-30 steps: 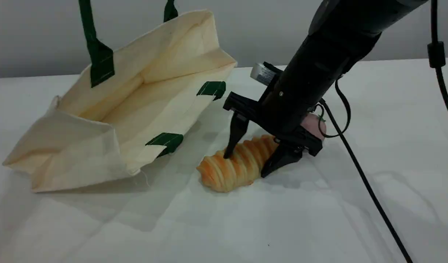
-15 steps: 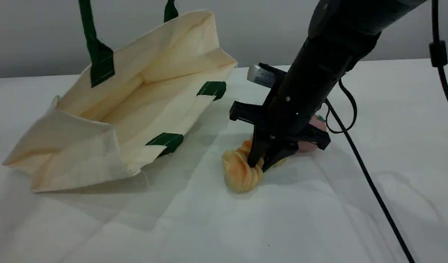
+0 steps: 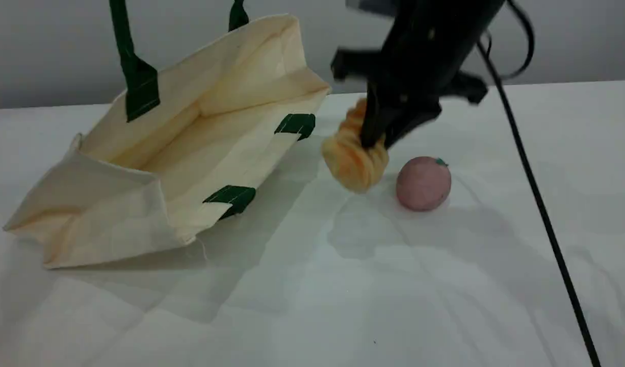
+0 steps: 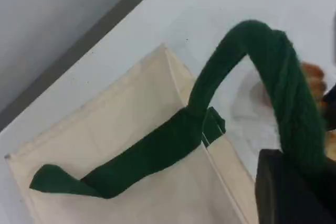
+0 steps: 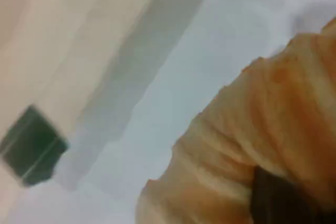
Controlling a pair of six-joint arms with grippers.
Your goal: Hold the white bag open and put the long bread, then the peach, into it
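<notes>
The right gripper [image 3: 381,142] is clamped on the long bread [image 3: 353,158], which hangs clear of the table, long axis running down toward the near edge. The white bag [image 3: 190,153] lies to its left, mouth facing the bread. The left gripper pinches a green handle [image 4: 283,93], holding the bag open. The peach [image 3: 423,183] rests on the table just right of the bread.

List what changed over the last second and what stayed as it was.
The right gripper closed on the bread, which lay flat on the table, and lifted it up; the bread now hangs clear of the table. The peach, hidden behind the arm before, is now in plain view. The bag and its raised handle stayed put.
</notes>
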